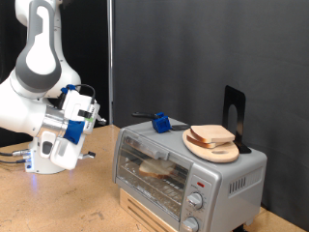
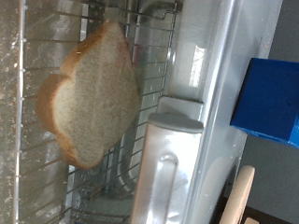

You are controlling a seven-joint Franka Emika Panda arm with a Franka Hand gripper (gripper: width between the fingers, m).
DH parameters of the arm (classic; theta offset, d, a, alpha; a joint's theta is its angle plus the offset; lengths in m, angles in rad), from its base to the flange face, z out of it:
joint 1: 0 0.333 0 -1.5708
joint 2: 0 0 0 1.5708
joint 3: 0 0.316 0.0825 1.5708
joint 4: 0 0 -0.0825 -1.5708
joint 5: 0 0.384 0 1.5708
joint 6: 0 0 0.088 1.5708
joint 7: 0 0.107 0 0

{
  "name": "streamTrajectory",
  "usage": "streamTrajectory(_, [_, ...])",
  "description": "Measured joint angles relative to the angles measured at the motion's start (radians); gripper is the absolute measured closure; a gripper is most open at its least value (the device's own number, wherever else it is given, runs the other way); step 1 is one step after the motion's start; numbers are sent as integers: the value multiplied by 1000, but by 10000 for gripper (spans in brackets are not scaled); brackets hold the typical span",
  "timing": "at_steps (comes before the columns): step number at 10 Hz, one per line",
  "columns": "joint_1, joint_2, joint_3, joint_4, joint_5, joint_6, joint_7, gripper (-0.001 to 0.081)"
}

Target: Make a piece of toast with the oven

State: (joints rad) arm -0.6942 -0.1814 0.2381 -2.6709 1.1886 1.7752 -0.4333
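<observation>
the piece of toast lay flat on the wire rack inside the oven, and in the exterior view it showed as a pale shape behind the glass door, which looked shut or very nearly so. two more slices rested on a round wooden plate on top of the oven, toward the oven's far end from the arm, with a blue object on the oven's top nearer the arm and a black stand behind the plate. judged from this, the loading step appeared done: bread was on the rack, and the work in hand seemed to lie with the door and the controls. the two round knobs sat on the oven's front panel beside the door, at the end away from the arm. the gripper hung off the oven's side, apart from it and a little above its top edge, holding nothing that could be seen; whether its fingers were spread or closed could not be told from either view. any reach to the knobs would seem to call for crossing the whole front of the oven, keeping off the door handle that stood proud of the glass. there was open room in front of the oven over the wooden table, while the oven's top was crowded by the plate, the blue object and the stand, and a dark curtain closed off the space behind it.
</observation>
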Motion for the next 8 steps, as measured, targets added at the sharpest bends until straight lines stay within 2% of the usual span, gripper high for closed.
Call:
streamTrajectory(1, [-1,0,-1,11,-94,-80,45,-2])
streamTrajectory(3, [-5,20,-6,78,-275,-251,175,-2])
streamTrajectory(4, [-5,57,-5,125,-294,-267,228,-2])
streamTrajectory(5, [-5,100,-6,166,-283,-252,255,-2])
streamTrajectory(8, [-6,184,-8,239,-181,-118,258,-2])
